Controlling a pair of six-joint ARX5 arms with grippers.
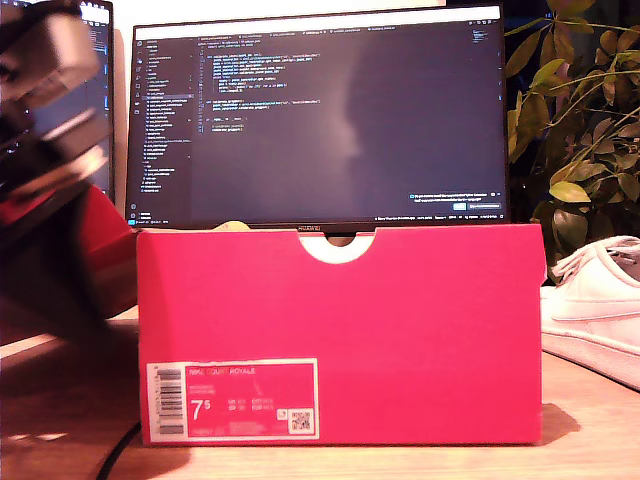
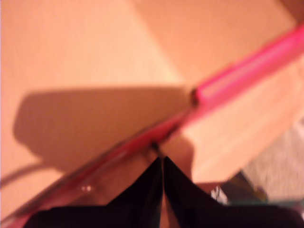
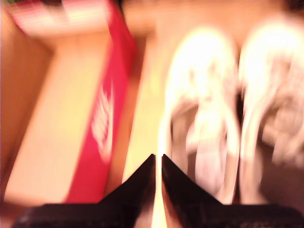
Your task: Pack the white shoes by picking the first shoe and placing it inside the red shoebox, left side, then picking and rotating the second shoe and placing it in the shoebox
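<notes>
Two white shoes (image 3: 237, 118) lay side by side on the wooden table (image 1: 590, 420) just beside the red shoebox (image 1: 400, 330), their long axes parallel to its wall; blur hid which way the toes pointed. One shoe (image 1: 600, 310) showed at the exterior view's right. A monitor (image 1: 320, 110) and a plant (image 1: 580, 120) stood behind. Only bare cardboard showed inside the box. My first gripper (image 2: 159, 164) and my second gripper (image 3: 157, 161) were pressed nearly together, pinching nothing.
</notes>
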